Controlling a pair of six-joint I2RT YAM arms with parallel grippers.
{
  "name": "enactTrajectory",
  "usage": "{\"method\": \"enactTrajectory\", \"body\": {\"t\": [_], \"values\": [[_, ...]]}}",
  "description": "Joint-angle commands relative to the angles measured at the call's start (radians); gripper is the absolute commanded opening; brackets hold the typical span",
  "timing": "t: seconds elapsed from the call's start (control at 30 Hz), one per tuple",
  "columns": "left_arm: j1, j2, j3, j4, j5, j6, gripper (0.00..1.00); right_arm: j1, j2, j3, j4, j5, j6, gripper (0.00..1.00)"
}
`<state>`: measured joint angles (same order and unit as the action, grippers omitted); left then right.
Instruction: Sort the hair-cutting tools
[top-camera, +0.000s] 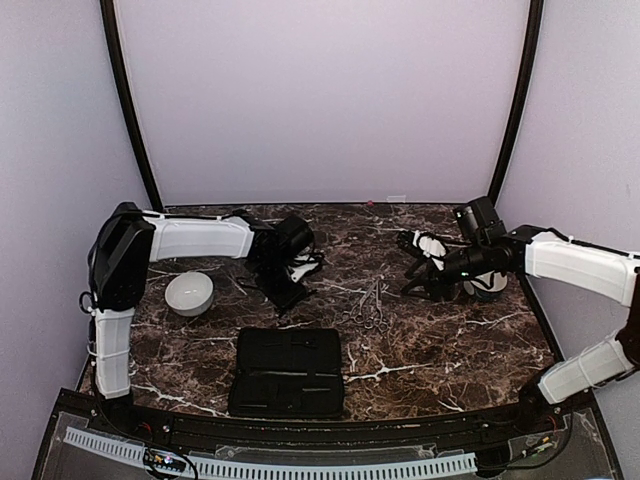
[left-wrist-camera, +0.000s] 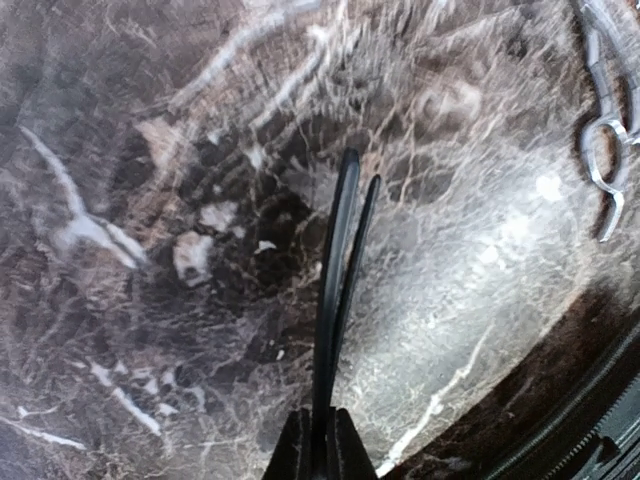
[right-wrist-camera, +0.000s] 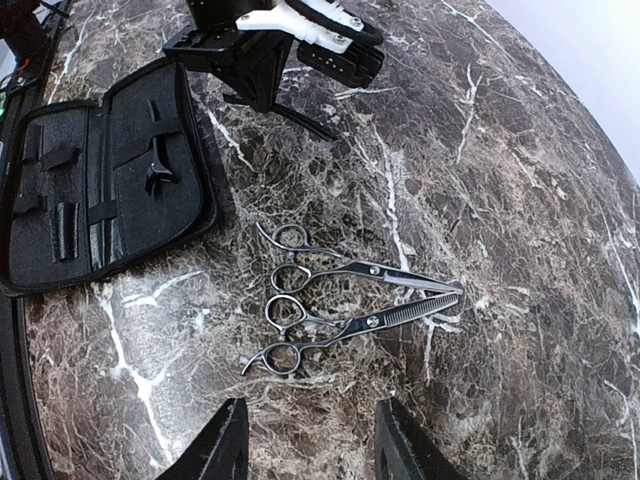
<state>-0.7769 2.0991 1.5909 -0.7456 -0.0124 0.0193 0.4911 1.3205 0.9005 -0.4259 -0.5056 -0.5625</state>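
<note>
My left gripper (left-wrist-camera: 320, 428) is shut on a slim dark hair clip (left-wrist-camera: 338, 270). The piece juts out from between the fingers just above the marble. Its two thin dark prongs run side by side. In the top view this gripper (top-camera: 284, 291) hangs low between the bowl and the scissors. Two silver scissors (right-wrist-camera: 352, 272) lie side by side on the table, the nearer pair (right-wrist-camera: 362, 324) with a toothed blade. My right gripper (right-wrist-camera: 310, 442) hovers open just short of their ring handles with nothing in it. The top view shows the scissors (top-camera: 368, 305) at mid-table.
An open black fabric case (top-camera: 288, 372) lies near the front edge, left of the scissors (right-wrist-camera: 105, 180). A white bowl (top-camera: 189, 293) stands at the left and another white bowl (top-camera: 489, 286) sits under the right arm. The left arm's gripper (right-wrist-camera: 272, 48) shows at the top of the right wrist view.
</note>
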Motion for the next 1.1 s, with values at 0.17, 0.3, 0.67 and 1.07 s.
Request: {"method": "enactTrajectory", "body": {"t": [0.17, 0.3, 0.67, 1.07], "values": [[0.026, -0.371, -0.233, 0.262, -0.082, -0.005, 0.0, 0.186, 0.215, 0.155, -0.033, 0.06, 0.054, 0.42], [0.05, -0.436, -0.291, 0.298, -0.194, 0.022, 0.0, 0.249, 0.375, 0.24, -0.085, -0.062, 0.056, 0.44], [0.074, -0.502, -0.31, 0.304, -0.373, 0.029, 0.0, 0.334, 0.658, 0.538, -0.183, -0.038, 0.099, 0.44], [0.143, -0.6, -0.319, 0.311, -0.34, 0.041, 0.0, 0.406, 0.781, 0.656, -0.274, 0.094, 0.096, 0.36]]}}
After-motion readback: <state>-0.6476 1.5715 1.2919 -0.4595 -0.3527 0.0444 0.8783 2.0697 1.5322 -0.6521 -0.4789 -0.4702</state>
